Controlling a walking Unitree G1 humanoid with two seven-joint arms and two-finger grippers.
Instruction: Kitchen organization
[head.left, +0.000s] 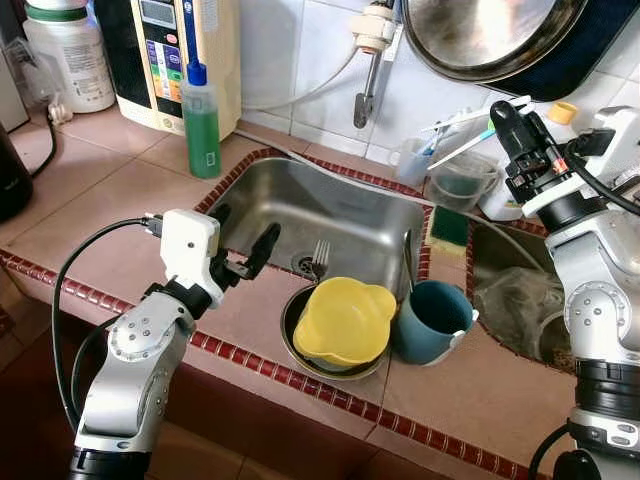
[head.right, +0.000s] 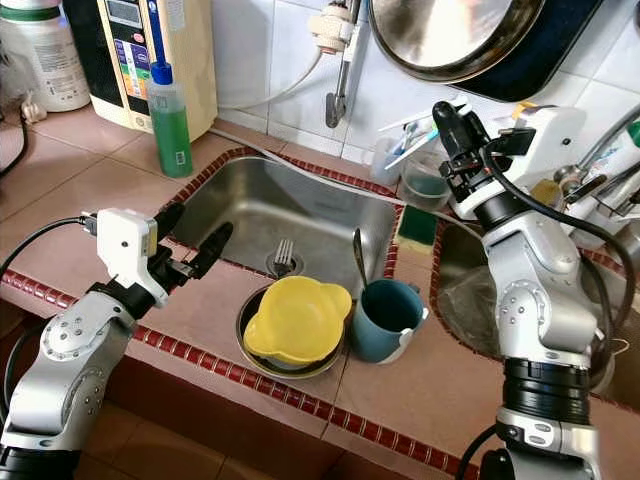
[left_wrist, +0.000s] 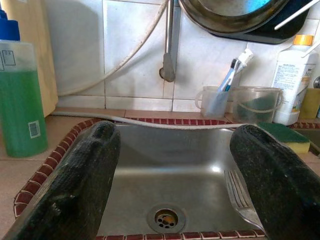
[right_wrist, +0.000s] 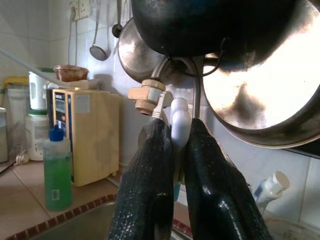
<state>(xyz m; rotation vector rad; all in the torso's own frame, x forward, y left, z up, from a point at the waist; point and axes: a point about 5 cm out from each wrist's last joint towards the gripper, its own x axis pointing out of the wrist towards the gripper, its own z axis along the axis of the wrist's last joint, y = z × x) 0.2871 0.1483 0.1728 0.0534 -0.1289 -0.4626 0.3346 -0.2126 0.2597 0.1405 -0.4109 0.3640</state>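
A steel sink (head.left: 340, 205) is set into the tiled counter. On the front rim a yellow bowl (head.left: 345, 320) and a fork rest inside a metal bowl (head.left: 289, 322), with a blue mug (head.left: 432, 320) beside it. My left gripper (head.left: 243, 238) hovers open over the sink's front left corner, nothing between its fingers (left_wrist: 80, 185). My right gripper (head.left: 503, 112) is raised at the back right, above a clear cup (head.left: 412, 160) of toothbrushes. It is shut on two toothbrushes.
A green soap bottle (head.left: 202, 120) stands left of the sink, a beige appliance (head.left: 165, 55) behind it. The faucet (head.left: 370, 60) hangs from the tiled wall, a large pan (head.left: 490, 35) above. A sponge (head.left: 450, 225) and a second basin (head.left: 515, 295) lie right.
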